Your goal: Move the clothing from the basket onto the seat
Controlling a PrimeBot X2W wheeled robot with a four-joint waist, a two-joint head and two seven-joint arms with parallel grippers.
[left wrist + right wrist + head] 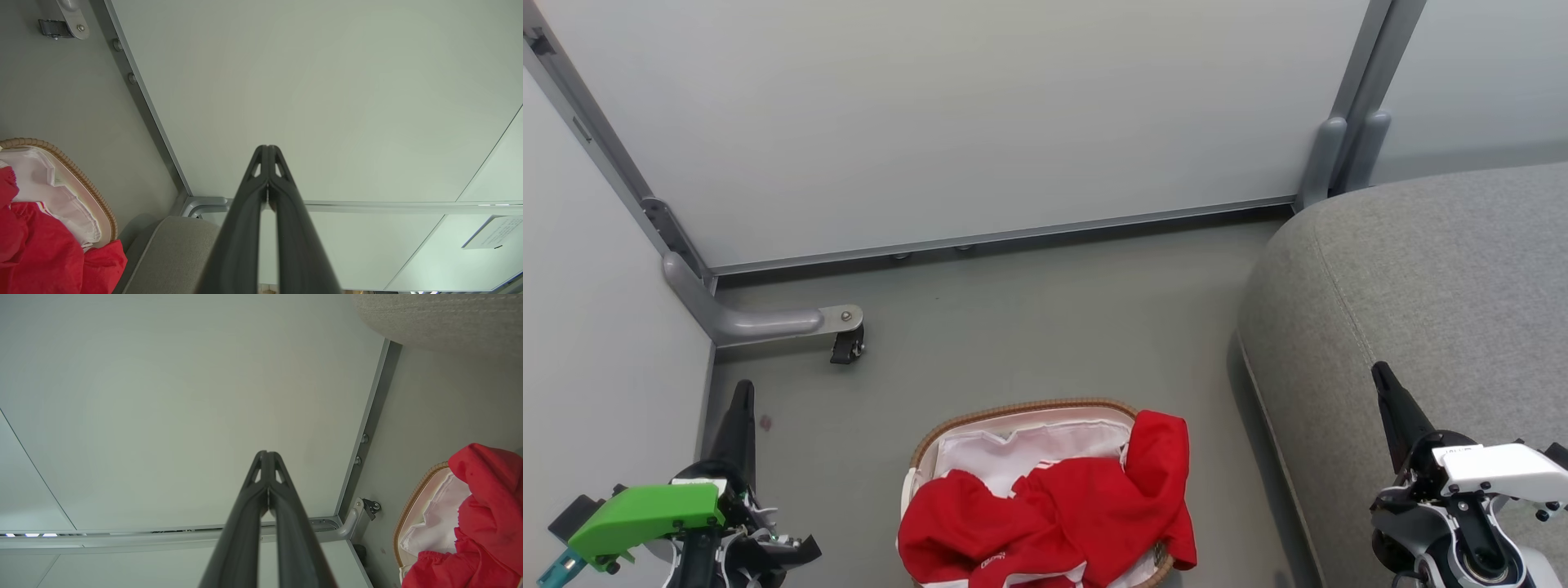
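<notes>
My left end effector (741, 394): fingers pressed fully together, empty, touching nothing, over the floor (1029, 327).
My right end effector (1382, 377): likewise closed and empty, showing against the grey seat (1437, 269) in the head view.
Clothing (1062, 506): a red heap between my two end effectors and well apart from both, lying in the basket (1013, 410), one fold draped over the rim on my right end effector's side.
Basket: on the floor, just beside the seat, white liner (1029, 449) showing.
</notes>
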